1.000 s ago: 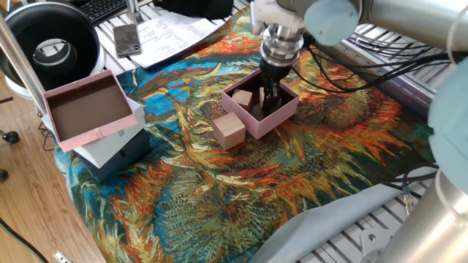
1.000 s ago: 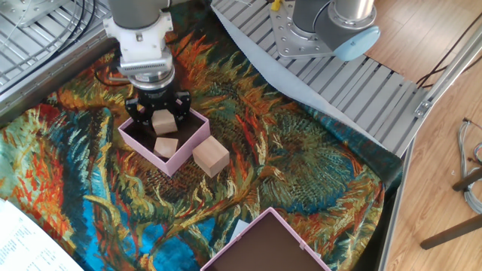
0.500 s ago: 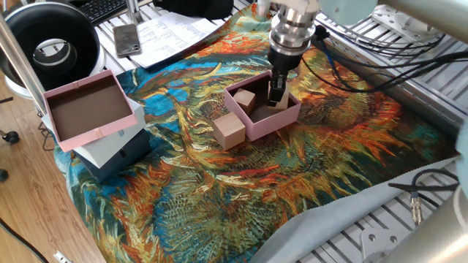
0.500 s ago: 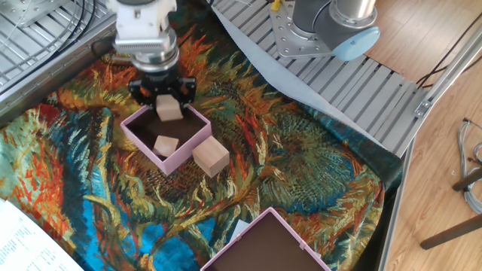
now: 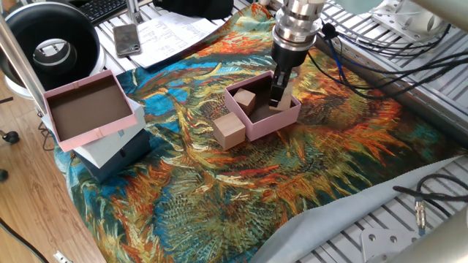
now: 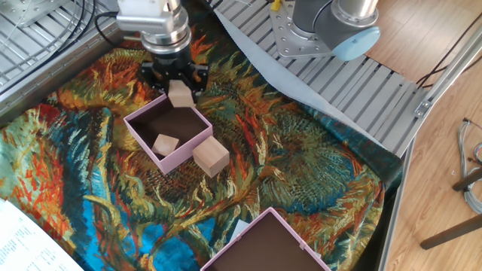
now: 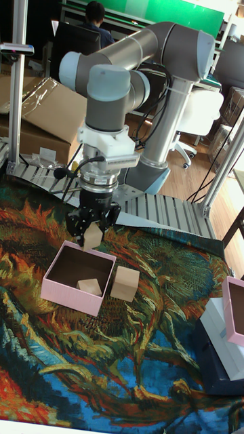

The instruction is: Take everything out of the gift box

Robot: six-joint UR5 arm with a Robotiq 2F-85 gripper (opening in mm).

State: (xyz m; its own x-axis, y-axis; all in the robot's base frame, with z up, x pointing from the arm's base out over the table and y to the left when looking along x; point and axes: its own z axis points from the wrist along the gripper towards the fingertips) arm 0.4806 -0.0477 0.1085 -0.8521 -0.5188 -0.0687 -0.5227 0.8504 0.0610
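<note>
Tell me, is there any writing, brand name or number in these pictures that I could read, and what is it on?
None can be read.
Printed sheets of paper: lines of print, too small to read.
Black round device: a white label in its middle, too blurred to read.
Gift box and wooden blocks: no writing shows.
Pincer: small pale print on its black body, too blurred to read.

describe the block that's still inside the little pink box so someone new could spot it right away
On the sunflower-patterned cloth, find the small pink gift box with the dark inside, just below the gripper. The block lies on the box floor. It is the smallest of three tan cubes: a bigger one sits outside against the box wall, another hangs in the gripper.
</note>
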